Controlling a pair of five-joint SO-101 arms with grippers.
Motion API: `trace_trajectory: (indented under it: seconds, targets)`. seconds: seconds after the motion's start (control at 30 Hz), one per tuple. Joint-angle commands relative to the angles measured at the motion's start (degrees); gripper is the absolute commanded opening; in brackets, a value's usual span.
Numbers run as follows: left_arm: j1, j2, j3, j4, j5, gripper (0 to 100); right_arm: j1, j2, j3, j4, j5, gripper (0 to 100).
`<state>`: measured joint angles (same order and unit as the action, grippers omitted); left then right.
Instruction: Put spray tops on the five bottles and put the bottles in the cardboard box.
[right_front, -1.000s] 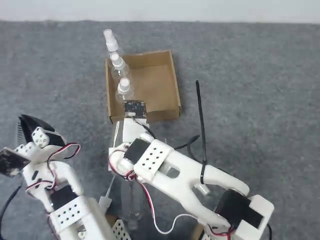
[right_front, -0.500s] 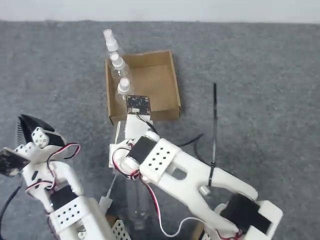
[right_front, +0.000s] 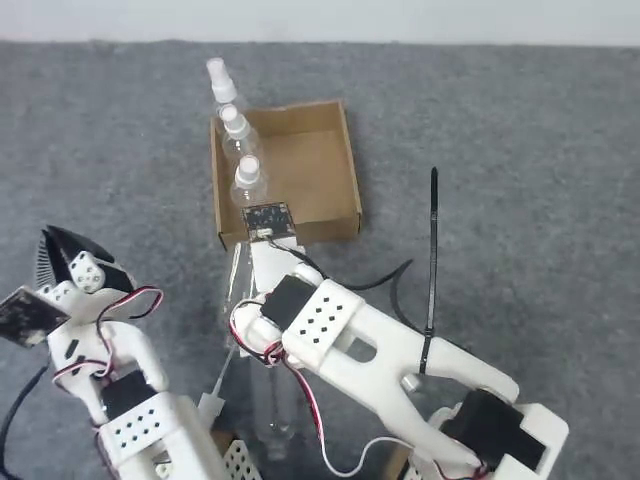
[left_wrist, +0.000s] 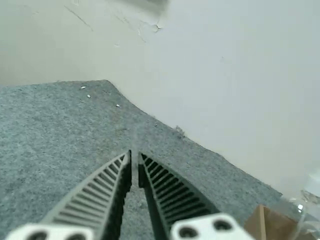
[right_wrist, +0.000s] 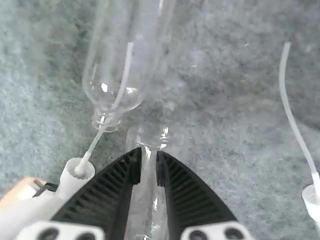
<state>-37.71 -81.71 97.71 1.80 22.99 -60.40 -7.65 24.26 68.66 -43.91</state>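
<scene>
- My right gripper (right_wrist: 147, 154) is shut and empty above a clear bottle (right_wrist: 150, 136) lying on the grey carpet (right_wrist: 240, 100), near the cardboard box (right_front: 345, 160).
- A second bottle (right_wrist: 125, 60) lies just beside it. A spray top (right_wrist: 77, 170) sits at its neck, with the tube reaching inside.
- Another spray top (right_wrist: 312, 195) lies loose nearby.
- Three capped bottles (right_front: 235, 125) line one side wall of the box.
- My left gripper (left_wrist: 134, 159) is lifted well apart from the box, its jaws nearly together and empty.

No legible text or labels.
</scene>
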Motion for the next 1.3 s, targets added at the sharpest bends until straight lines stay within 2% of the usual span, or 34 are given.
trace_trajectory:
  seconds: [0.0,0.23,0.43,0.53,0.9,1.27]
  targets:
    - [0.4,-0.6,-0.7,-0.3,-0.7,1,-1.0,-4.0,-0.4,0.5,1.1,0.6]
    - [0.4,-0.7,-0.7,-0.3,-0.7,1,-2.4,-4.0,-0.4,-3.9,1.1,2.7]
    - [0.4,-0.7,-0.7,-0.3,-0.7,1,-4.8,-4.0,-0.3,-5.1,1.1,28.5]
    - [0.4,-0.7,-0.7,-0.3,-0.7,1,-6.5,-4.0,2.3,-5.8,1.0,34.7]
    - [0.2,-0.7,-0.7,-0.3,-0.7,1,-7.4,-3.9,13.6,-19.2,1.0,18.0]
    - [0.2,-0.5,-0.7,-0.3,-0.7,1,-6.1,-4.0,15.1,-19.3,1.0,7.7]
